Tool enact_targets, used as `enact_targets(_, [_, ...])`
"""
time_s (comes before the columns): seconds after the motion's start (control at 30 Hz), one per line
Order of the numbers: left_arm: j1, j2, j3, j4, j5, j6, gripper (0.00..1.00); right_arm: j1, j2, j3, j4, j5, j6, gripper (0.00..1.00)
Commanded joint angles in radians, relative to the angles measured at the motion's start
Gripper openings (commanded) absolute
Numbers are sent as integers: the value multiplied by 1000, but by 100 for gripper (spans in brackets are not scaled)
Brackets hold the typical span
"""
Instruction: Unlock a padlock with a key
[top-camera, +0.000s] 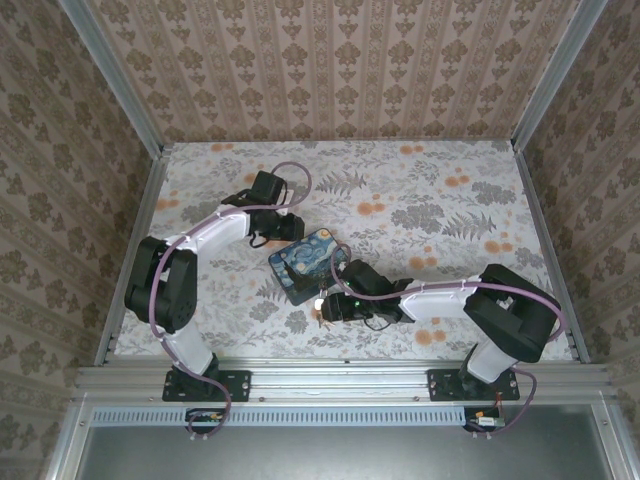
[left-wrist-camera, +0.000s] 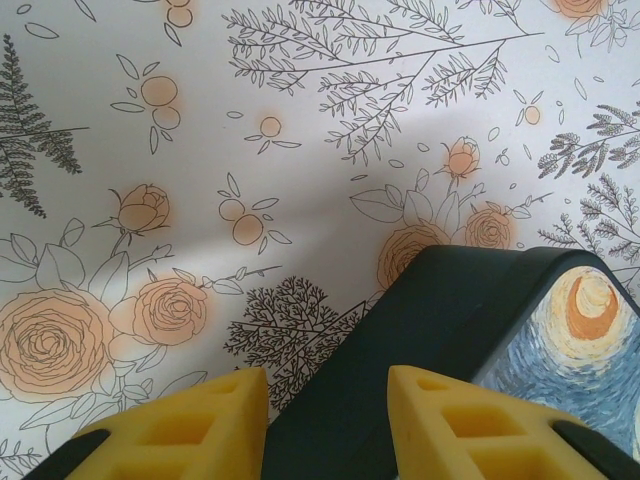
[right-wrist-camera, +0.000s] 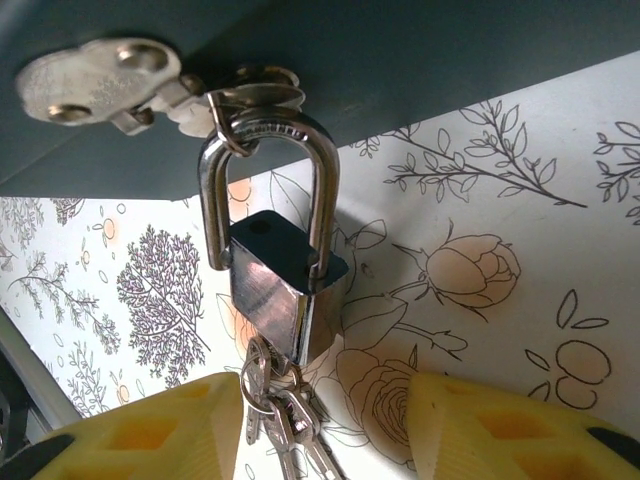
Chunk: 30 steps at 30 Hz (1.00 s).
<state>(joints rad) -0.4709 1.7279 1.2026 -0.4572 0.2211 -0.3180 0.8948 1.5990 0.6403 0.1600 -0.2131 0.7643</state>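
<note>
The padlock hangs by its steel shackle from a metal hasp on the dark blue box. The shackle's left leg sits outside the lock body, beside an empty hole. A bunch of keys dangles from the lock's underside. My right gripper is open just below the lock, and the keys hang between its yellow fingers, close to the left one. From above, the padlock is at the middle of the box's near side. My left gripper is partly open near the box's far corner.
The flowered tabletop stretches around the box. Patterned walls with metal rails close in the left, right and back. Both arms bend inward toward the box at the table's middle.
</note>
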Motion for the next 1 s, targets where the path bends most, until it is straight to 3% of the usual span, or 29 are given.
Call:
enact_targets(0.0, [-4,9,-10,0,12,5,39,7,84,8,49,17,7,47])
enact_targets(0.57, [7,11,-63,16,43,3,38,27,180,71,214,30,-13,48])
enact_targets(0.83, [5,9,-117,26,68,-26,36,24,151,2,398,127,-52,49])
enact_targets(0.97, [2,-15,-133,-2,57,-32,35,20,138,-34,519,122,-60,39])
